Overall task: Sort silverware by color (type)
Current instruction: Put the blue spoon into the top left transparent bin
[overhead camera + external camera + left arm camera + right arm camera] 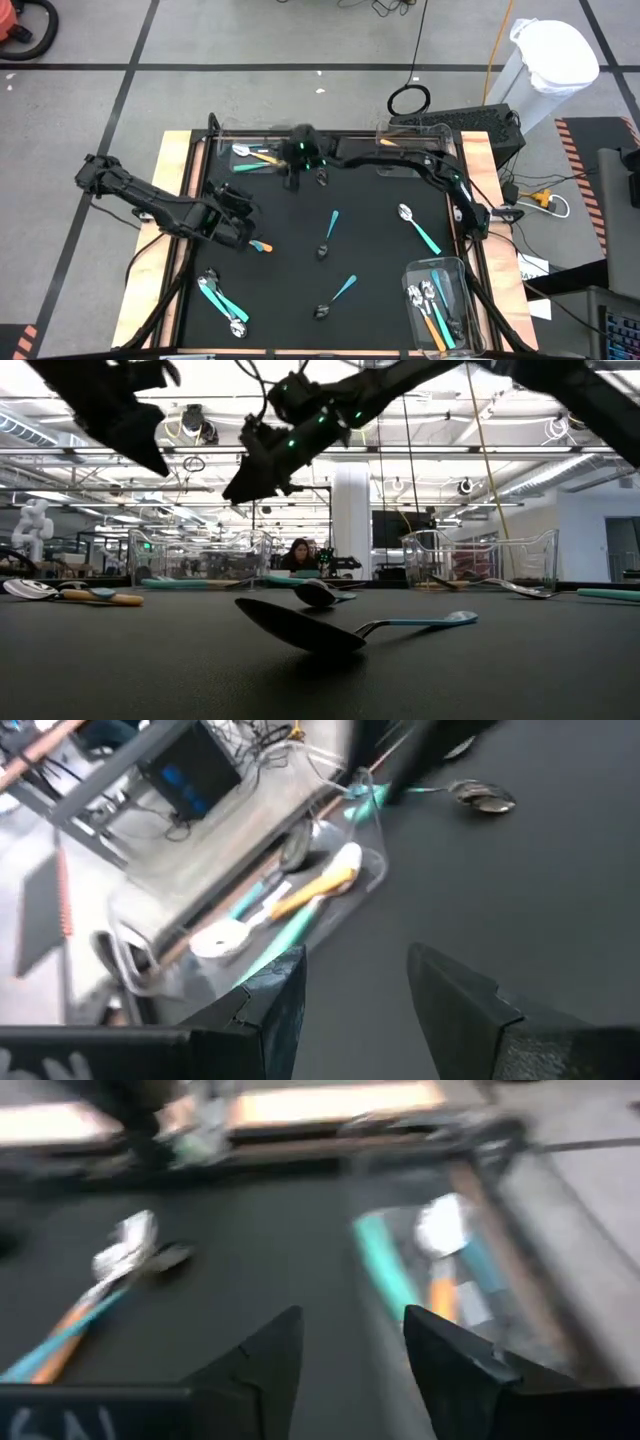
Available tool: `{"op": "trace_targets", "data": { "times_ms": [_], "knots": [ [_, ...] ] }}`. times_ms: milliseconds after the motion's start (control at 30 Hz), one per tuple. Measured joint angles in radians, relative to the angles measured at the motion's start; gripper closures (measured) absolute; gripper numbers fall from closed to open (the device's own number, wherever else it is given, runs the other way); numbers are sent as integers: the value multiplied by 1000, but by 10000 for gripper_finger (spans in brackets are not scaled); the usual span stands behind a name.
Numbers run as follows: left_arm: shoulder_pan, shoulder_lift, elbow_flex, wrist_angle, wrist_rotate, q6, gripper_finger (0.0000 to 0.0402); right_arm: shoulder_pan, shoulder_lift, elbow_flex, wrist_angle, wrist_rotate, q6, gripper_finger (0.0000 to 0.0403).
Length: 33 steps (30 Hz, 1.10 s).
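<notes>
Silverware (330, 232) lies spread over the black bench (380, 260), and some of it is already in clear bins. The jaws of both arms are open and hold nothing; each wrist view shows two dark fingers with a bare gap between them.

The left gripper (245, 233) hangs low near the left side of the bench, just beside a small orange-handled piece (262, 246). My guess is it is near that piece to pick it up. The right gripper (292, 172) reaches far across to the back of the bench, close to the back-left bin (250, 152), which has a white spoon, a teal handle and an orange handle in it. It looks like it may have gone there to drop or fetch a piece, but I cannot tell which.

Farther out, three dark spoons with teal handles lie down the middle. One silver spoon with a teal handle (418, 228) lies on the right. Two teal ones (222, 306) lie at the front left. The front-right bin (440, 305) holds silver spoons with teal and orange handles mixed, so the sorting looks only partly done.

I cannot read any words or labels.
</notes>
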Motion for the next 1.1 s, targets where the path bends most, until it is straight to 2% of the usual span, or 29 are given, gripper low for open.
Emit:
{"op": "trace_targets", "data": {
  "times_ms": [133,267,400,533,667,800,900,1033,1100],
  "knots": [
    [-66,1,-81,72,2,-128,222,77,-114,-230,99,20,66,255],
    [-105,1,-170,207,10,-153,222,163,-229,-524,314,98,121,265],
    [-108,1,-239,347,41,-78,222,224,-338,-763,564,201,196,268],
    [-108,1,-279,459,84,49,222,265,-388,-933,762,211,292,269],
    [-108,1,-285,504,120,176,222,299,-406,-1008,860,207,351,269],
    [-106,1,-284,497,150,220,222,336,-404,-1015,873,214,389,269],
    [-106,1,-284,494,253,245,222,386,-405,-1015,883,232,374,269],
    [-106,1,-284,484,443,312,222,449,-404,-1015,891,322,326,269],
    [-106,1,-284,436,487,320,222,471,-404,-1015,892,343,311,269]
  ]
}}
